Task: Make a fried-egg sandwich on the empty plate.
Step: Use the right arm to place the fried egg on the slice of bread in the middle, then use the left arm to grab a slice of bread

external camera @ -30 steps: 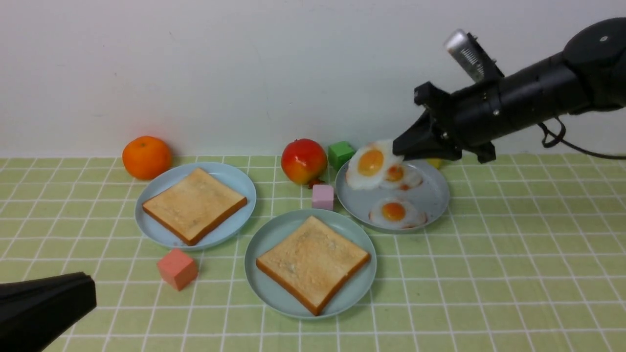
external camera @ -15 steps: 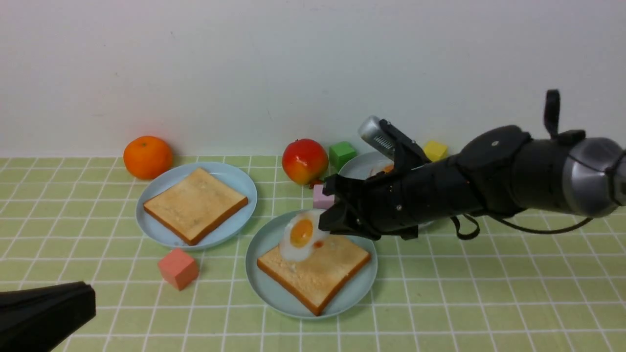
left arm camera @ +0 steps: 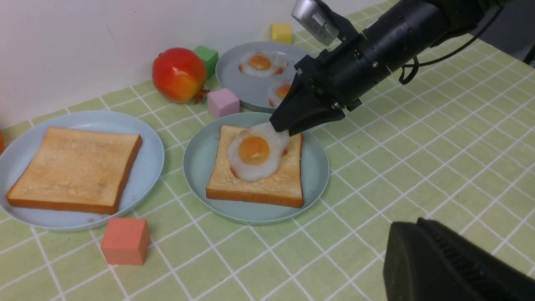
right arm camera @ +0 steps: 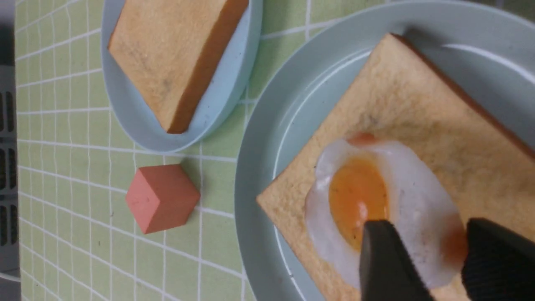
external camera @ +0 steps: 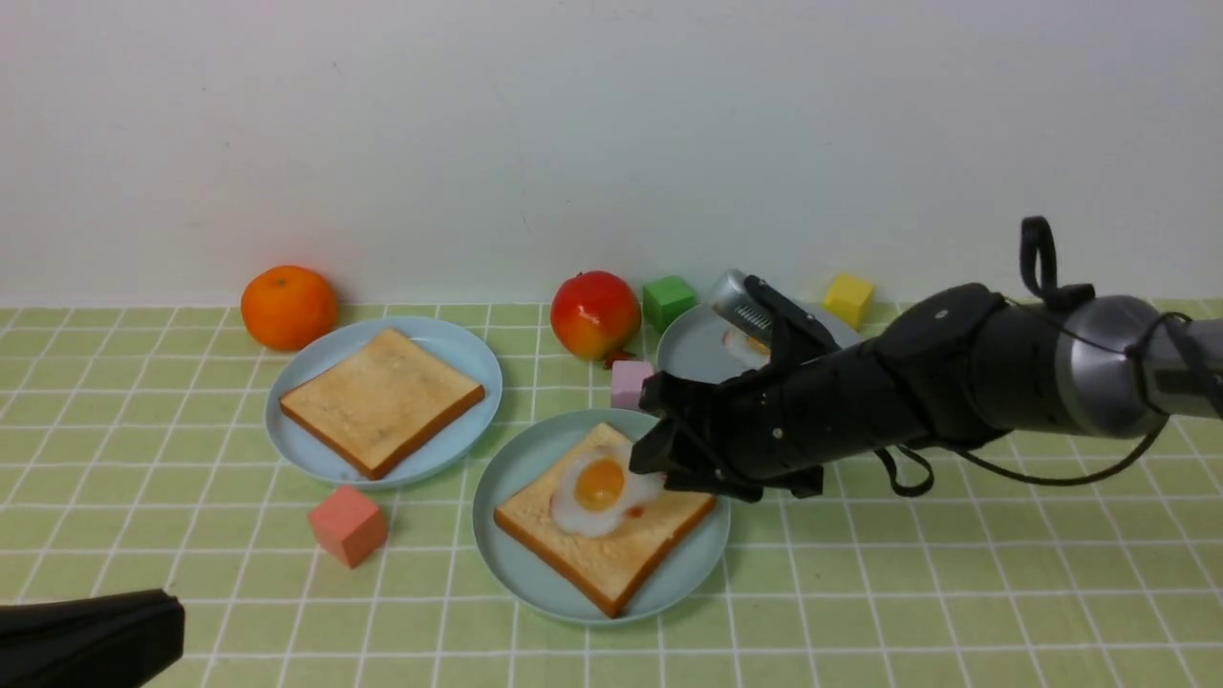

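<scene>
One glossy, wavy-edged fried egg (external camera: 600,489) lies flat on the square, grainy toast slice (external camera: 611,559) in your round mint-teal plate (external camera: 514,461). Your right gripper (right arm camera: 424,223) holds its jaws apart over it, and your left gripper (left arm camera: 411,246) has them together.

No writing, brand, label or number can be read anywhere. The silver cylinder (left arm camera: 314,16) shows only fine dark lines, too small to tell.

Lab test tabletop: green checked cloth (external camera: 955,573), blank wall (external camera: 478,143), toy block (external camera: 346,524).
</scene>
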Available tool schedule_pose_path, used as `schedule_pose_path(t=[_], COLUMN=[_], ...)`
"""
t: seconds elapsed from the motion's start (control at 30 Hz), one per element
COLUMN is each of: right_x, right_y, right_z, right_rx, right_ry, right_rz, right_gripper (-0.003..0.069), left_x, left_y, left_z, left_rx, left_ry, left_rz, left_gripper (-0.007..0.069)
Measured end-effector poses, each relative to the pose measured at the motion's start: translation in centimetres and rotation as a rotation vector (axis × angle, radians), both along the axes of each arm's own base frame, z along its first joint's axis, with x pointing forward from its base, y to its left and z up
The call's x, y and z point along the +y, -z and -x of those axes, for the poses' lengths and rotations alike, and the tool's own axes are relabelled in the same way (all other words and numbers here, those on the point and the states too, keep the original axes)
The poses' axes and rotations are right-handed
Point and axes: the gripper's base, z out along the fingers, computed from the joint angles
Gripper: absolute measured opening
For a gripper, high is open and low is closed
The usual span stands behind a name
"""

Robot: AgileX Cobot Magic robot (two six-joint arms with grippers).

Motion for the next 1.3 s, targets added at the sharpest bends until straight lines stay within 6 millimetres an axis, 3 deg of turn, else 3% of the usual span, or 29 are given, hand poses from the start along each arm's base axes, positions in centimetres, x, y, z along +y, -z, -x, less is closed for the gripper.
schedule_pose_path(t=[0.13, 0.23, 0.3, 0.33, 0.37, 0.4, 0.43, 0.5, 0.53, 0.6, 0.63, 0.73, 0.87, 0.93, 1.1, 1.3], right_x=[-2.4, -5.0, -6.5, -6.6, -7.8, -7.8, -8.7, -9.5, -10.3, -11.5, -11.7, -13.4, -14.5, -14.7, -14.7, -15.1], right_y=[-0.9, -3.5, -5.9, -6.1, -8.6, -8.9, -11.3, -12.9, -14.7, -16.9, -17.3, -20.1, -21.5, -21.7, -22.6, -23.5], right_z=[-0.3, 0.1, 1.1, 1.2, 2.9, 3.0, 4.8, 6.4, 8.4, 11.5, 12.2, 17.8, 23.2, 25.0, 28.9, 31.7], right_rx=[0.012, 0.01, -0.018, -0.017, -0.044, -0.055, -0.078, -0.092, -0.112, -0.139, -0.146, -0.25, -0.393, -0.461, -0.687, -0.844], right_ry=[-0.041, -0.074, -0.111, -0.11, -0.164, -0.162, -0.187, -0.206, -0.203, -0.182, -0.176, -0.11, -0.071, -0.082, -0.17, -0.23], right_rz=[0.003, 0.019, 0.076, 0.081, 0.169, 0.168, 0.24, 0.305, 0.353, 0.409, 0.419, 0.446, 0.423, 0.414, 0.383, 0.354], right_gripper=[0.044, 0.0428, 0.038, 0.0373, 0.029, 0.029, 0.0215, 0.016, 0.0094, 0.0029, 0.002, -0.0006, -0.0003, 0.0, 0.0002, 0.0003], left_x=[-0.1, -0.5, -1.3, -1.2, -2.1, -2.2, -3.0, -3.8, -4.5, -6.0, -6.2, -7.8, -7.7, -7.3, -6.4, -6.4], left_y=[0.2, 1.0, 2.0, 2.0, 2.9, 3.0, 3.7, 4.4, 4.7, 5.0, 5.0, 4.6, 4.0, 3.6, 4.8, 9.7], left_z=[0.1, -0.4, -1.3, -1.2, -2.3, -2.4, -3.5, -4.4, -5.3, -7.3, -7.5, -11.5, -17.4, -19.9, -26.7, -32.7], left_rx=[0.048, 0.161, 0.271, 0.274, 0.344, 0.35, 0.397, 0.438, 0.464, 0.503, 0.506, 0.54, 0.543, 0.531, 0.56, 0.588], left_ry=[-0.003, -0.03, -0.058, -0.06, -0.081, -0.082, -0.096, -0.104, -0.11, -0.125, -0.126, -0.184, -0.263, -0.277, -0.312, -0.283], left_rz=[0.014, 0.007, -0.04, -0.04, -0.091, -0.099, -0.148, -0.195, -0.229, -0.285, -0.288, -0.311, -0.32, -0.325, -0.337, -0.474], left_gripper=[0.0018, 0.0018, 0.0018, 0.0018, 0.0018, 0.0018, 0.0018, 0.0018, 0.0018, 0.0011, 0.0008, -0.0013, -0.0013, -0.0013, -0.0013, 0.004])
